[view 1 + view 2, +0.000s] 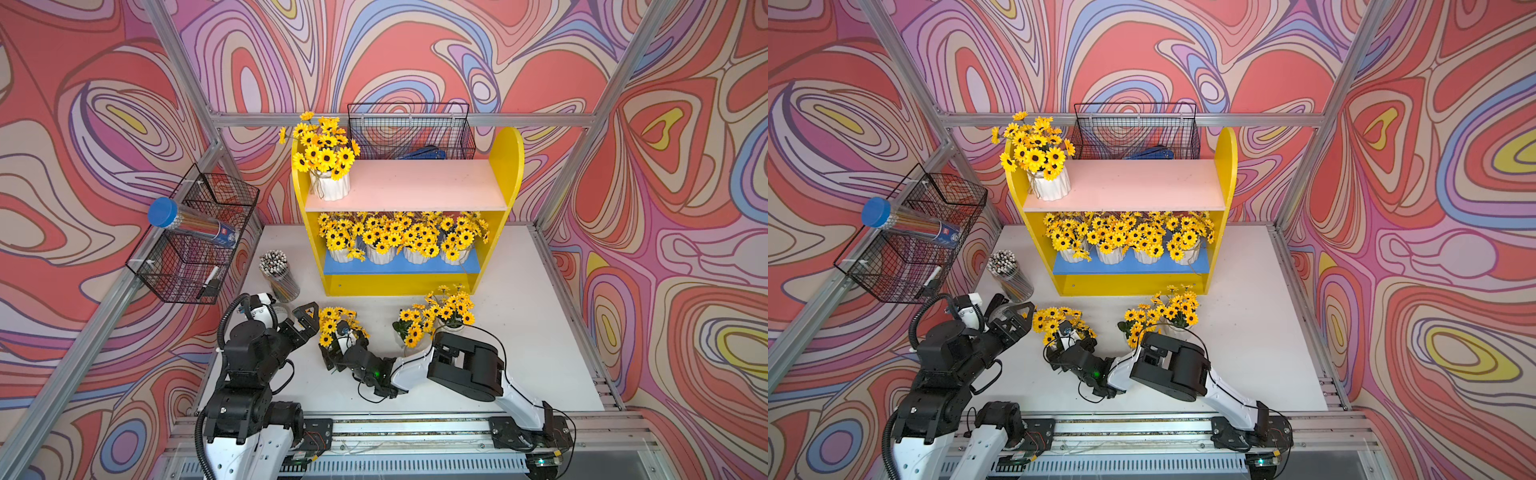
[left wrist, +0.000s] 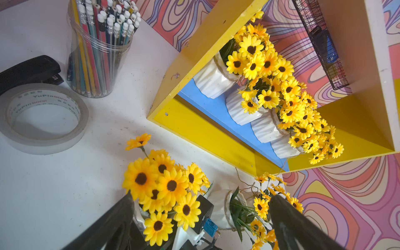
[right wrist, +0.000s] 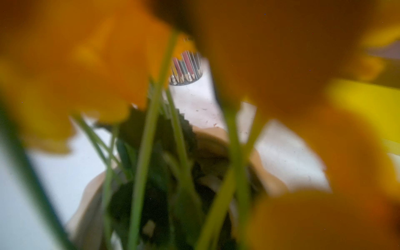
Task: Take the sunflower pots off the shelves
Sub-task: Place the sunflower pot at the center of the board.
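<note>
White tabletop (image 2: 54,194) bears a tape roll (image 2: 46,145) printed "YuPinBOPP"; left claw (image 2: 201,197) spread, right claw (image 1: 343,347) at sunflower pot (image 1: 331,325), state unclear.

A yellow shelf unit (image 2: 205,134) stands on the white table (image 2: 54,184); four white ribbed pots of yellow, dark-centred artificial sunflowers (image 2: 240,108) sit in a row on its blue lower board (image 2: 207,106); more such pots (image 2: 218,207) are on the table in front of it; nearby are a clear plastic cup of pencils (image 2: 97,54), a black stapler (image 2: 28,71) and a roll of clear tape (image 2: 43,119); the left gripper (image 2: 201,195) shows two black fingers (image 2: 287,220) spread apart.
</note>
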Motion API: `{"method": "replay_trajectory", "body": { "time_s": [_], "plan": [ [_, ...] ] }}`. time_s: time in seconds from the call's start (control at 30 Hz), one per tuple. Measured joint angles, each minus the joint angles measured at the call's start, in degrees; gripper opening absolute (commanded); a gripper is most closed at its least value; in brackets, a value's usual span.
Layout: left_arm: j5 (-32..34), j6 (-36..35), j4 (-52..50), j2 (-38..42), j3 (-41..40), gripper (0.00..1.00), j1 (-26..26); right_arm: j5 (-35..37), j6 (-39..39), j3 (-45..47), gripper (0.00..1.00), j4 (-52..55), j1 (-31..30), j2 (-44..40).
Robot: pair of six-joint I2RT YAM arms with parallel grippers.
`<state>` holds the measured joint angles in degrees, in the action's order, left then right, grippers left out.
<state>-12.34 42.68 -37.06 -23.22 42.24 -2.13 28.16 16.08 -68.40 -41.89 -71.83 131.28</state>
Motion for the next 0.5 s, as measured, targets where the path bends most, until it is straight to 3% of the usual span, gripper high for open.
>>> {"method": "replay_trajectory", "body": {
  "time_s": [0.27,0.5],
  "plan": [
    [-0.02,-0.02,0.02,-0.92,0.15,0.99,0.0,3.41,1.6,-0.24,0.98,5.53,-0.57,-1.46],
    [-0.11,-0.02,0.13,-1.7,0.17,0.99,0.0,3.78,0.22,5.75,0.98,5.16,-0.02,-4.94]
  ]
}}
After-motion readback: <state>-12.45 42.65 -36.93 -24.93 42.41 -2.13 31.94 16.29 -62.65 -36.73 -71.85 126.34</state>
